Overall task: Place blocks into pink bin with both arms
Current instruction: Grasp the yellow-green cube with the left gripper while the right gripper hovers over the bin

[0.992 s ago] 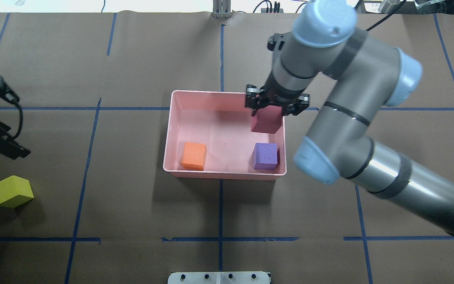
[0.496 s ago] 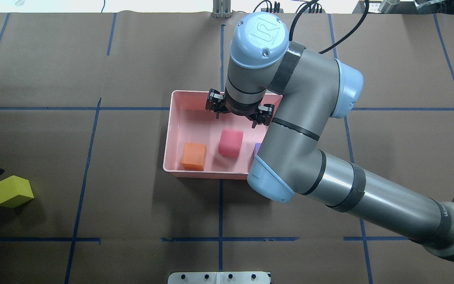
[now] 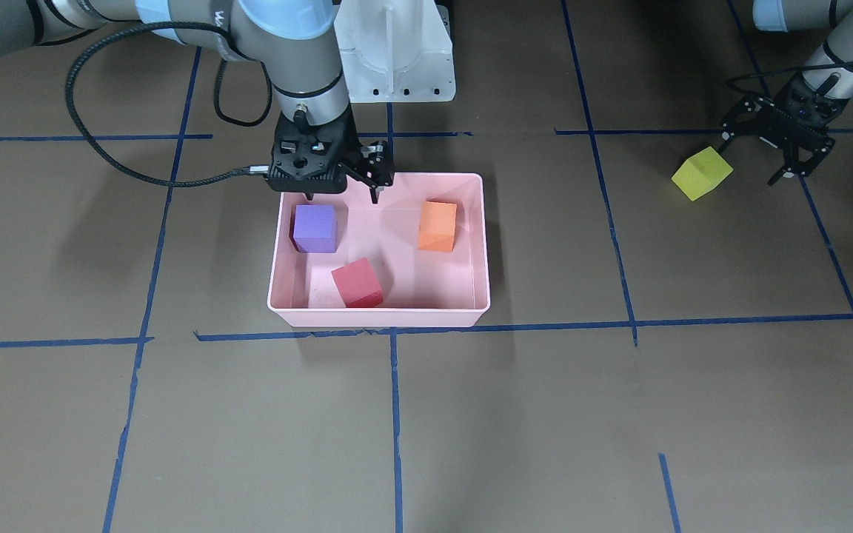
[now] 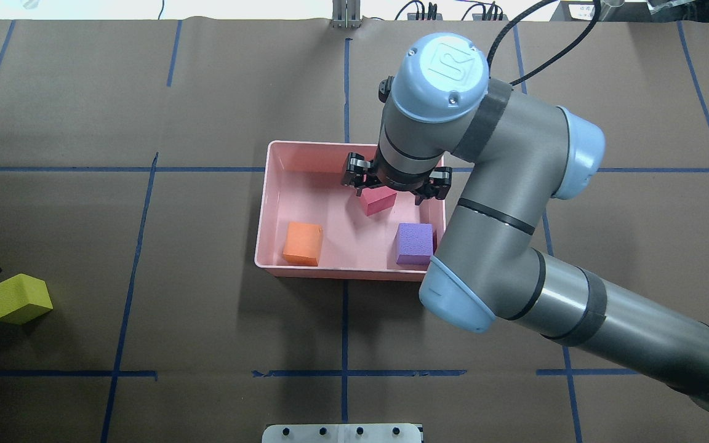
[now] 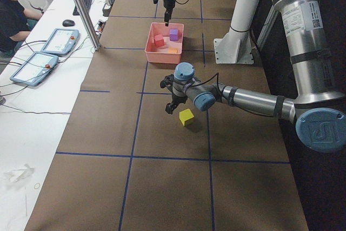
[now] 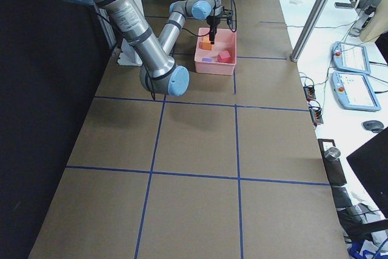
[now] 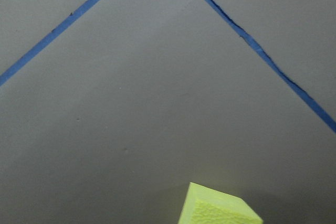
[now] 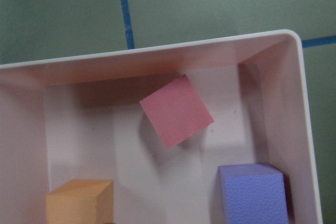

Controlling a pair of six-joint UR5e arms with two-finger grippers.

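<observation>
**Overhead exterior: three in, one to go**

A shallow pale-pink plastic bin (image 4: 263, 209) is set at the middle of the frame on the brown paper-covered table (image 4: 207, 92), a spot judged to be within reach of both arms. Three blocks are contained in it. An orange foam cube (image 4: 303, 243) is at the lower left and a purple foam cube (image 4: 415, 243) at the lower right. A red-pink foam cube (image 4: 378, 200) is laid askew to the walls near the upper middle, partly hidden under the wrist.

In the front-facing view the right gripper (image 3: 341, 197) is hung over the bin's upper edge, its jaws spread wide with nothing between them. It is probably held high so that the rim is cleared.

At the far left edge of the overhead frame a yellow-green foam cube (image 4: 19, 298) is found on the table, well apart from the bin. The left gripper (image 3: 758, 159) is seen at the upper right of the front-facing view, just beside that cube. Its fingers are parted and empty, presumably so that the cube can be straddled and taken up.
</observation>
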